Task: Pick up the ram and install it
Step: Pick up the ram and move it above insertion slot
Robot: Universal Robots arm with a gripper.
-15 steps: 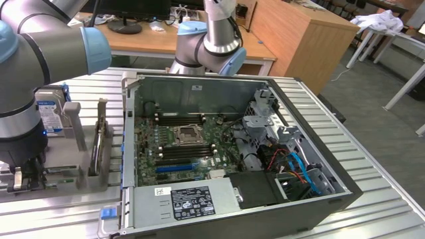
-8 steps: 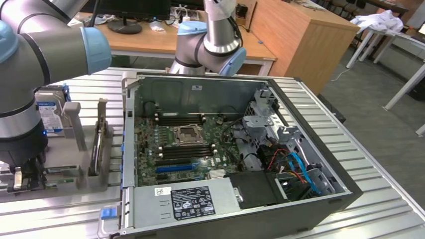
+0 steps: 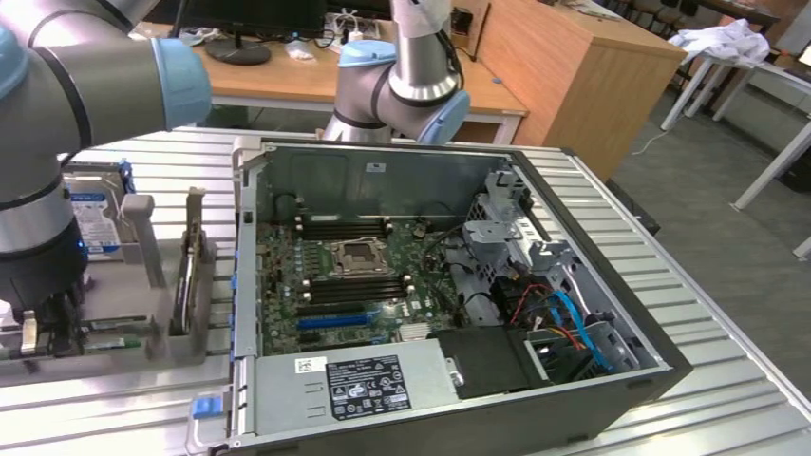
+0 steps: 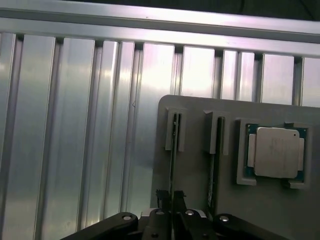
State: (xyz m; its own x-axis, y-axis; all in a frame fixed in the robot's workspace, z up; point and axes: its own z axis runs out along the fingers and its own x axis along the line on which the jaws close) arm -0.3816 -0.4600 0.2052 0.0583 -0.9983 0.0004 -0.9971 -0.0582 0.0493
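Wrist view: gripper [image 4: 171, 200] low over the grey holder [image 4: 230, 210], jaws narrow, closed on the upper edge of the ram [image 4: 173, 150], which stands on edge in its slot. A second stick [image 4: 212, 165] stands in the neighbouring slot, beside the processor [image 4: 276, 151]. Exterior view: the open computer case [image 3: 431, 275] lies to the exterior view's right of the holder

The arm [image 3: 89, 85] is silver-grey tubing with pale blue joint caps. Its end effector [image 4: 171, 197] is black, with small silver screws.

Case [image 3: 361, 180] and holder [image 4: 194, 182] on slatted table [image 3: 728, 370]
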